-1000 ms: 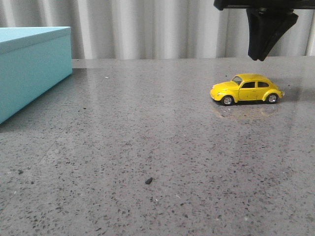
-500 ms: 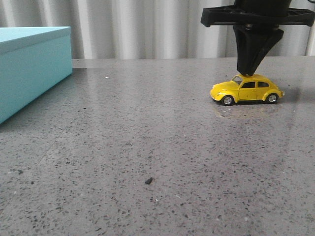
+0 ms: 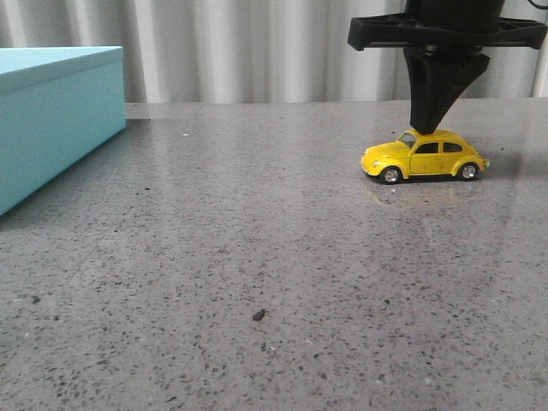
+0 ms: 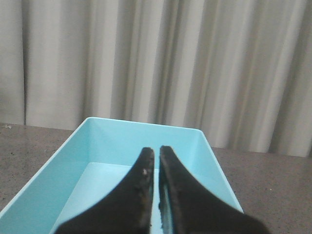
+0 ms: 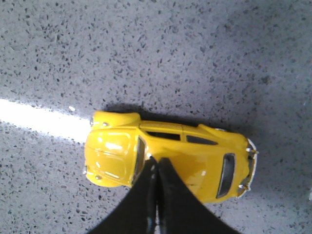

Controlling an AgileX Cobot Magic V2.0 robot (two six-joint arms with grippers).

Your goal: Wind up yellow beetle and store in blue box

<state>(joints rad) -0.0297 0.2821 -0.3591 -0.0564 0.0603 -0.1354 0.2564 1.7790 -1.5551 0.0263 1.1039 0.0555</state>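
Pressing down: right gripper [image 5: 156, 163] jaws together, tips touching the yellow beetle [image 3: 424, 157] roof, car directly beneath them on the speckled grey desk [image 3: 257, 257] | left gripper [image 4: 157, 153] jaws together over the open blue box [image 4: 146, 141], interior right below.

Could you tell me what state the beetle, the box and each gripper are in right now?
yellow beetle: upright on its wheels on the table, right gripper tip on its roof.
blue box: open on top, nothing seen inside.
right gripper: shut, fingertips together on the roof.
left gripper: shut, above the box.
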